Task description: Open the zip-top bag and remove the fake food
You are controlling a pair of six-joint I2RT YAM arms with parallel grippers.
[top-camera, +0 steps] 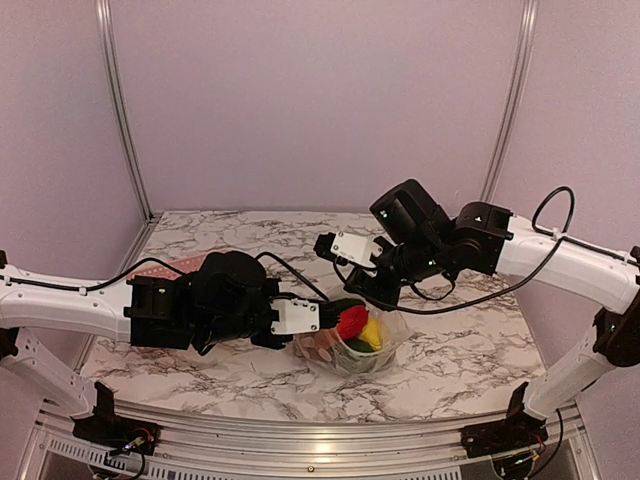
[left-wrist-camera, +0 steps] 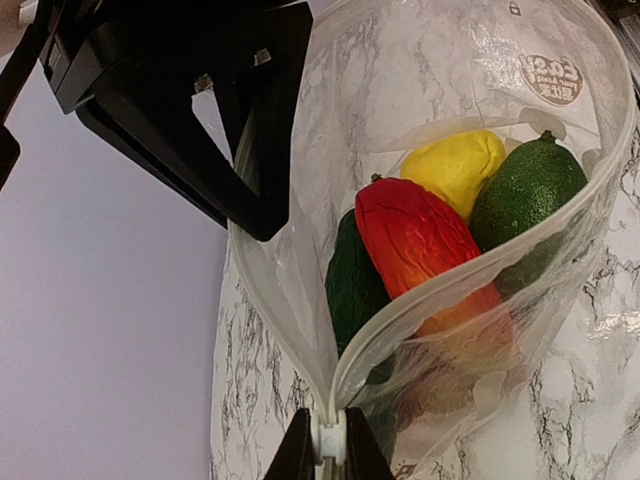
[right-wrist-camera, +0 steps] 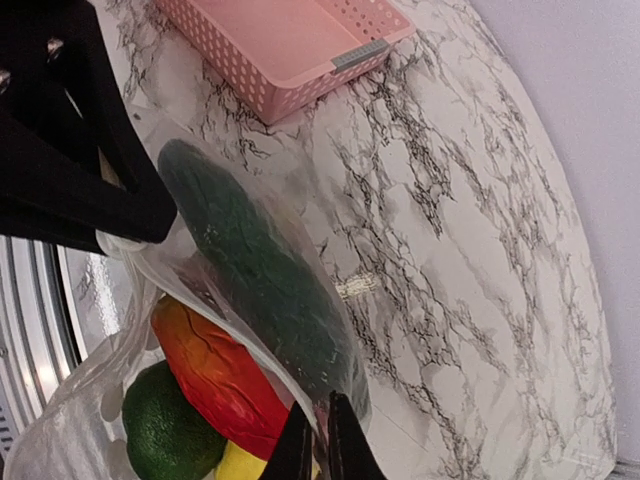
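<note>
My left gripper (left-wrist-camera: 330,445) clamps the rim of the zip-top bag (left-wrist-camera: 290,300); the right gripper (right-wrist-camera: 322,445) seems pinched on the opposite lip. The bag rests on the marble table (top-camera: 470,360), limp and slippery; the glossy fake food (left-wrist-camera: 415,235) wants a mid-body pinch.

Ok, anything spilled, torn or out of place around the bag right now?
Nothing stands out. The zip-top bag is held open, both arms' jaws pinching its rim, with no tear visible. The fake food in view sits inside; none shows on the table. The pink basket stands upright.
</note>
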